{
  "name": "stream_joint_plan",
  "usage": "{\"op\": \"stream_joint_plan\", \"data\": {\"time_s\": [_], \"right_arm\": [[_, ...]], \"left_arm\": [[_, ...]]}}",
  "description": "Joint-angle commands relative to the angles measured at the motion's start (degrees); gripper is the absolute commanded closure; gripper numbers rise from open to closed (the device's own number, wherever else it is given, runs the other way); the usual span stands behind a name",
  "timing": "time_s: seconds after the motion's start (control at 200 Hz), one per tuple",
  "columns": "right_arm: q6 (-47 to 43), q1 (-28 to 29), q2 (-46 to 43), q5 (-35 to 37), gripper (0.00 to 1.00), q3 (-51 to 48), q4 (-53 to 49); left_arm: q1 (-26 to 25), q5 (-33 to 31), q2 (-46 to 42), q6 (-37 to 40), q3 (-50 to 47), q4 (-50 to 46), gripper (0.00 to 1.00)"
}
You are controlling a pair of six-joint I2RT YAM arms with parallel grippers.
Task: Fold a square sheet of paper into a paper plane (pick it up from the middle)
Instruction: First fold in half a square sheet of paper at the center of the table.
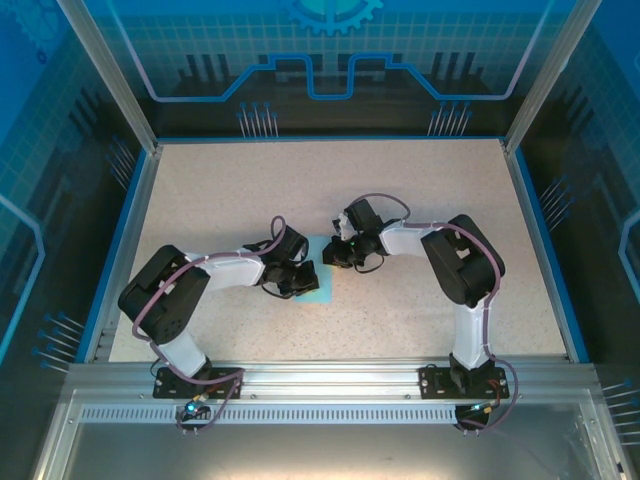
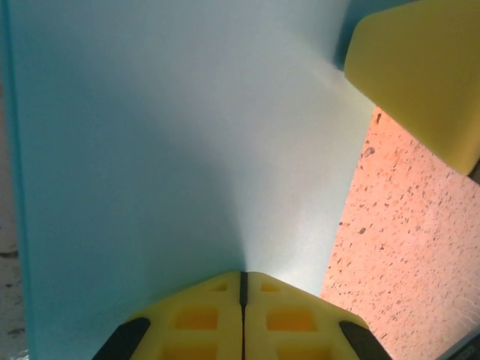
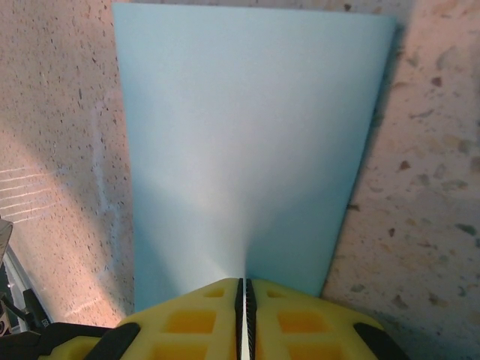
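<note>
We see the left fingers [image 2: 199, 319] clenched and right fingers [image 3: 187, 322] slightly open on opposite mid-edges of the square sheet of paper [image 3: 247, 135], presumably to lift it level off the counter [image 3: 439, 187].

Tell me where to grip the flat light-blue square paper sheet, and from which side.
Take the thin light-blue square paper sheet at the middle of an edge, coming in low over the speckled table from that side. It lies flat, so only a pinched-up ridge at the rim gives purchase, as at the shut left end effector.
</note>
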Motion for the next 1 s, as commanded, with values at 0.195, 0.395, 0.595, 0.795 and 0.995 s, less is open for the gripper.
{"op": "stream_joint_plan", "data": {"time_s": [0.195,0.395,0.595,0.795,0.995], "right_arm": [[-1.75,-2.73,3.82,2.99,0.89,3.82,-1.40],[-2.26,-3.74,5.64,4.42,0.89,7.25,-2.82],[-2.43,-5.11,8.17,5.46,0.89,10.67,-3.95],[-1.55,-6.25,10.53,6.74,0.89,14.34,-5.17],[0.47,-7.72,12.25,6.92,0.89,17.42,-5.07]], "left_arm": [[-0.75,-3.04,1.84,2.21,-1.92,-9.15,0.96],[-0.94,-3.12,2.05,2.31,-2.18,-9.07,0.96],[-1.10,-3.13,1.96,2.39,-2.55,-9.07,0.97],[-1.12,-3.22,1.73,2.38,-2.78,-8.93,0.96],[-1.12,-3.37,1.85,2.47,-3.11,-8.61,0.97]]}}
